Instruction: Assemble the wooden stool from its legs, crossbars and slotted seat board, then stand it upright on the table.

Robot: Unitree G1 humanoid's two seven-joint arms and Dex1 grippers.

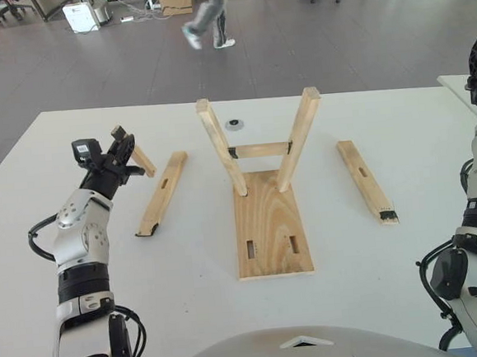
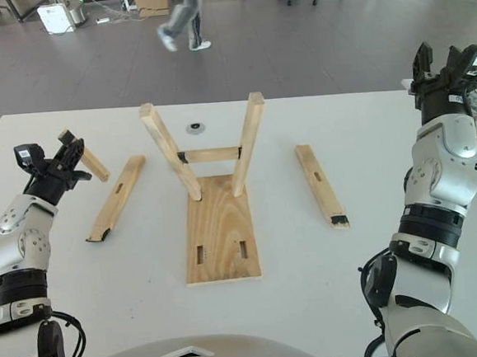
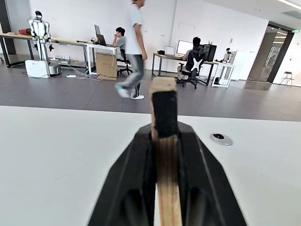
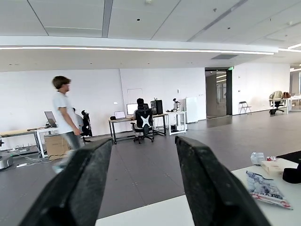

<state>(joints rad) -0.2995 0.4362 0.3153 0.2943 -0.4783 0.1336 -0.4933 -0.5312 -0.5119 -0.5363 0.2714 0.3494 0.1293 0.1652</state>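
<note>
Over the left of the table [image 1: 395, 282], the left gripper [image 1: 121, 153] has its fingers [image 3: 127, 188] clamped on a wooden bar [image 3: 163, 108] slanting far-left to near-right; the right gripper [image 2: 448, 58] holds its fingers [image 4: 80, 188] partly open.

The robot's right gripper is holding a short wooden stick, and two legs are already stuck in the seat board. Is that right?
Not quite: it is the left gripper that holds the short wooden stick, as the left wrist view shows. The right gripper is open and empty. Two legs do stand in the seat board.
</note>
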